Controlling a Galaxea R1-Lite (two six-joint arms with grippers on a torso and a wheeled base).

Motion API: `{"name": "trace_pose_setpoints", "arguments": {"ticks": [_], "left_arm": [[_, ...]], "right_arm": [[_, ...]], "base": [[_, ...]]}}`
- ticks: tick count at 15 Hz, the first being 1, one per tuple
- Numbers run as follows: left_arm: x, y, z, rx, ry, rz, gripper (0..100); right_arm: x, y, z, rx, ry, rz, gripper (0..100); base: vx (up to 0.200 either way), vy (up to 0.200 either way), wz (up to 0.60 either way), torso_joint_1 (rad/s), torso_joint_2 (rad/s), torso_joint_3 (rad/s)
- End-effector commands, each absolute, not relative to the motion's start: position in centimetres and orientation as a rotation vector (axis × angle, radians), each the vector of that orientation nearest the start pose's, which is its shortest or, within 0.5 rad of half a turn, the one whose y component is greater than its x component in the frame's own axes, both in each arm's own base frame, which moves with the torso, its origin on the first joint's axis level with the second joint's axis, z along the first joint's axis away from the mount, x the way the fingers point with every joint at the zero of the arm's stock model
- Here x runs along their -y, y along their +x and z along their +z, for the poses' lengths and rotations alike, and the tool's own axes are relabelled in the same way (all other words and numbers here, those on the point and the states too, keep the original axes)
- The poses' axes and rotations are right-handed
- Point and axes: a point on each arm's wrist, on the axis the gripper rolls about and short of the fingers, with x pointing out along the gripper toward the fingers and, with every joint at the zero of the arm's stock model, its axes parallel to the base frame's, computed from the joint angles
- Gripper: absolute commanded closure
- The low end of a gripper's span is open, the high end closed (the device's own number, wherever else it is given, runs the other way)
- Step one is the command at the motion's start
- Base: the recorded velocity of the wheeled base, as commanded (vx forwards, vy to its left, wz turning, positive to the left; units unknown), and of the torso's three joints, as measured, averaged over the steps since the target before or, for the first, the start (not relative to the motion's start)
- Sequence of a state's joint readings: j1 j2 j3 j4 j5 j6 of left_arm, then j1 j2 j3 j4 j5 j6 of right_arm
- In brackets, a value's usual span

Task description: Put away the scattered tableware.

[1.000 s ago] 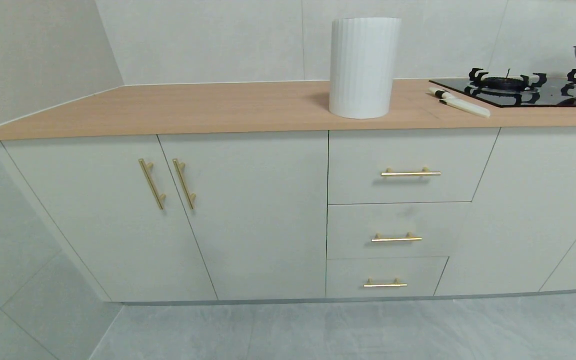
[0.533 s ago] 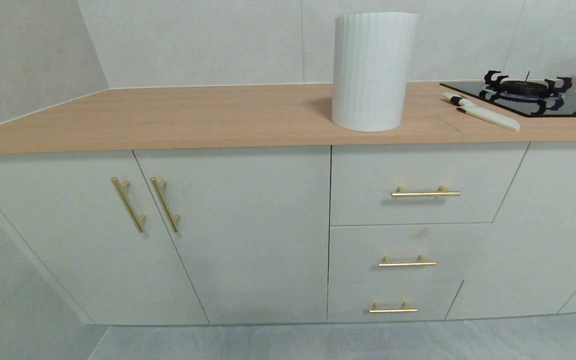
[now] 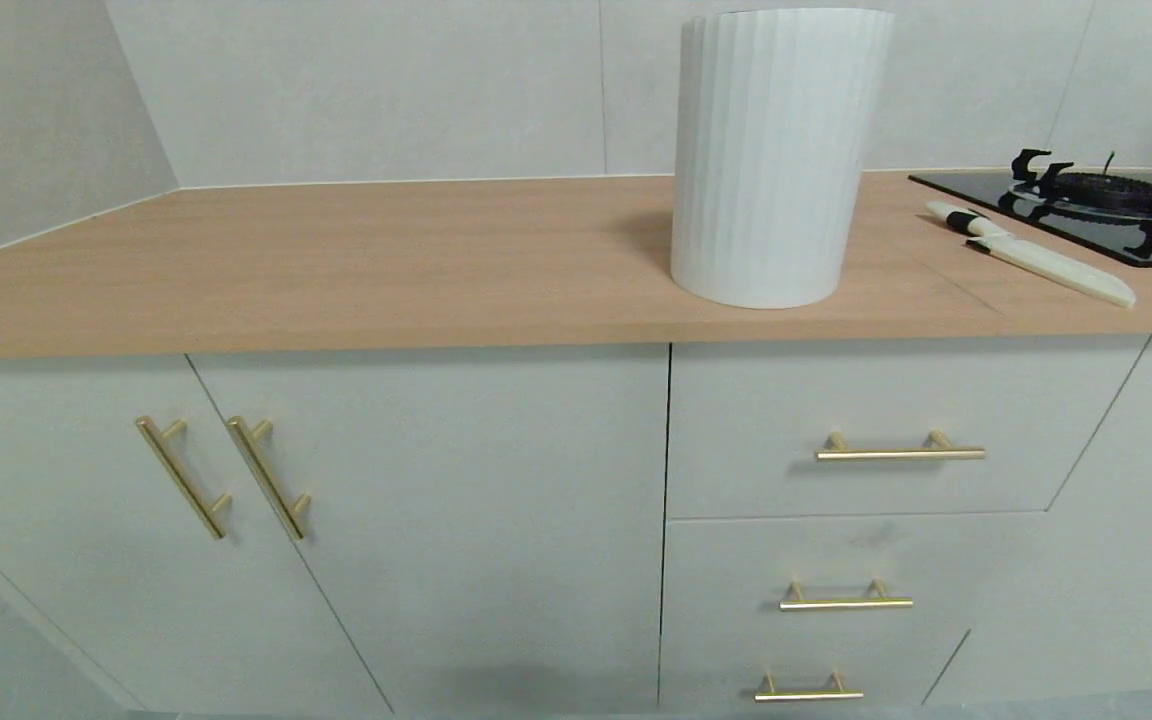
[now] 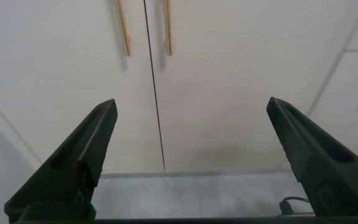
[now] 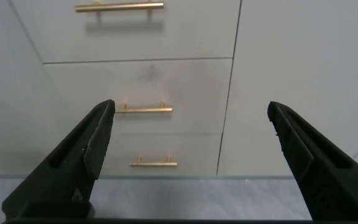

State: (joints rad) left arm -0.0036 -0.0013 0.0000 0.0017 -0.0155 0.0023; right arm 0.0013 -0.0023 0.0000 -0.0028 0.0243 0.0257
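Lighting: even, diffuse, moderately bright, falling from above.
Shadows: a soft patch on the wooden countertop [image 3: 336, 260] just left of the white ribbed container [image 3: 776, 160]; faint lines under the brass drawer handles [image 3: 901, 453] below it.
Glare: the burner grate is mirrored in the black glass hob [image 3: 1046, 205] to its right.
Distortion: the cabinet seams below it splay outward.
Left gripper [image 4: 191, 104] and right gripper [image 5: 191, 106]: dark silhouettes.

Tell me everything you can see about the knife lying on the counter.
The knife has a long, pale cream blade, a black band where blade meets handle, and a short cream handle with a rounded end; it looks ceramic or plastic. It lies flat on the wooden countertop, between the ribbed white container and the black hob, close beside the hob's edge. The handle points toward the back wall, the tip toward the counter's front. Nothing holds it.
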Motion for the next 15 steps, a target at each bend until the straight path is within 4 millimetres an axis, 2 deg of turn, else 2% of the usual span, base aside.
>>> {"name": "trace_pose_setpoints", "arguments": {"ticks": [1, 2, 12, 15], "left_arm": [[0.03, -2.28, 7.53, -0.002, 0.003, -0.018, 0], [0.03, -2.29, 7.57, 0.000, 0.002, -0.018, 0], [0.03, -2.28, 7.53, -0.002, 0.002, -0.018, 0], [0.03, -2.29, 7.57, 0.000, 0.002, -0.018, 0]], "right_arm": [[-0.06, -2.28, 7.58, 0.003, 0.026, 0.028, 0], [-0.05, -2.28, 7.58, 0.003, 0.026, 0.026, 0], [-0.05, -2.28, 7.58, 0.003, 0.028, 0.026, 0], [-0.05, -2.28, 7.58, 0.003, 0.028, 0.026, 0]], "base": [[0.200, 0.000, 0.00, 0.002, 0.00, 0.007], [0.200, 0.000, 0.00, 0.007, 0.00, 0.007], [0.000, 0.000, 0.00, 0.000, 0.00, 0.000], [0.000, -0.200, 0.00, -0.001, 0.00, 0.002]]}}
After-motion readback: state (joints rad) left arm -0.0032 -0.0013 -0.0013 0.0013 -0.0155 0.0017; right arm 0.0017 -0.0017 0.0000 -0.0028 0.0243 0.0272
